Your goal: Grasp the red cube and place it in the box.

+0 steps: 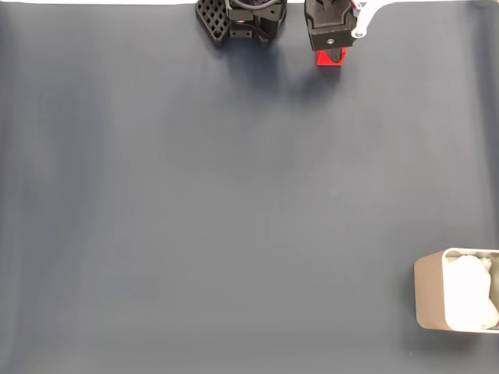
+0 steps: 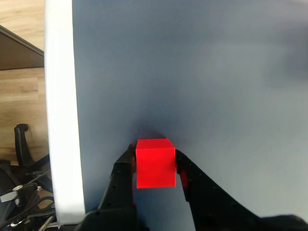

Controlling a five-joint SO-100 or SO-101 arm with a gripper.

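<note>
The red cube (image 2: 155,162) sits between my gripper's (image 2: 154,156) two black fingers, which press against its left and right faces in the wrist view. In the fixed view the cube (image 1: 330,58) shows as a small red patch under the gripper (image 1: 330,53) at the top edge of the dark mat, right of the arm's base. The box (image 1: 458,290), pale with white padding inside, stands at the bottom right corner, far from the gripper. I cannot tell whether the cube rests on the mat or is lifted.
The arm's black base (image 1: 240,21) stands at the top centre of the dark grey mat (image 1: 234,202). In the wrist view the table's white edge (image 2: 60,106) runs down the left, with wooden floor and a chair base beyond it.
</note>
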